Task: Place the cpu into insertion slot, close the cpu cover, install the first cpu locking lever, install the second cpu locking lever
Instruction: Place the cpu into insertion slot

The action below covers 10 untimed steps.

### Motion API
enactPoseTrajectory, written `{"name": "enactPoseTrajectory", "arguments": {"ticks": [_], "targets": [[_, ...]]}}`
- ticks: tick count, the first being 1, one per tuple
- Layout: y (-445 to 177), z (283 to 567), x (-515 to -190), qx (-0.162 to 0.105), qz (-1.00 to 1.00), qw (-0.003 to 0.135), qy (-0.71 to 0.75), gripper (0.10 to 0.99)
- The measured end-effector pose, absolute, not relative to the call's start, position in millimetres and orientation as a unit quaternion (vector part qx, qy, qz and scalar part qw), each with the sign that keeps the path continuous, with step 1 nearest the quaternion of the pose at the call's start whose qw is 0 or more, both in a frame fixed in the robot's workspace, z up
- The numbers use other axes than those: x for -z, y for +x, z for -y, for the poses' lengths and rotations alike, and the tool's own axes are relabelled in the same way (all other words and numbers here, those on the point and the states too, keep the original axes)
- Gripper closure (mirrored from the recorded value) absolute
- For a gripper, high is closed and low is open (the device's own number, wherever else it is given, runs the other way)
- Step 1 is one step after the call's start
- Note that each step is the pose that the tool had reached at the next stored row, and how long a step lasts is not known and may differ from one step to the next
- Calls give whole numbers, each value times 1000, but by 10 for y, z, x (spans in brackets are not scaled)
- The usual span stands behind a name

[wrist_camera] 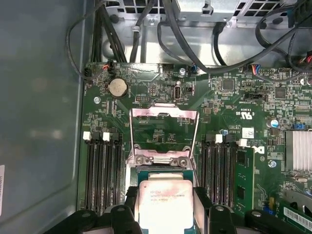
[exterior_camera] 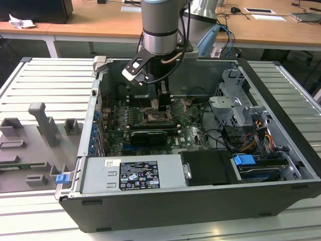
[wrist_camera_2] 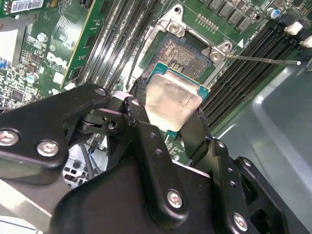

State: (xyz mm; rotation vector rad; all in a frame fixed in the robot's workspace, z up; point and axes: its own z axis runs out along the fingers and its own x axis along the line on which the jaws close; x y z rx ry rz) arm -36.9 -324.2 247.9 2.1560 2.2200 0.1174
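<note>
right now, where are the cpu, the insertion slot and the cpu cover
the cpu (wrist_camera_2: 173, 100): second wrist view, middle of its silver metal top.
the insertion slot (wrist_camera_2: 181, 52): second wrist view, its dark contact field.
the cpu cover (wrist_camera: 163, 113): first wrist view, end bar of the swung-open frame.

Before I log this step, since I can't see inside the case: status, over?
Fingers shut on the cpu. It hangs over the insertion slot, not seated. The cpu cover stands raised, off the slot.
</note>
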Motion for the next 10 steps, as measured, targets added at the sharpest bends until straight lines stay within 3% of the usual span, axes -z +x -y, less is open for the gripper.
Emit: {"name": "enactPoseTrajectory", "arguments": {"ticks": [10], "targets": [[-415, 3236, -2362, -38, -712, 22, 701, 557]]}}
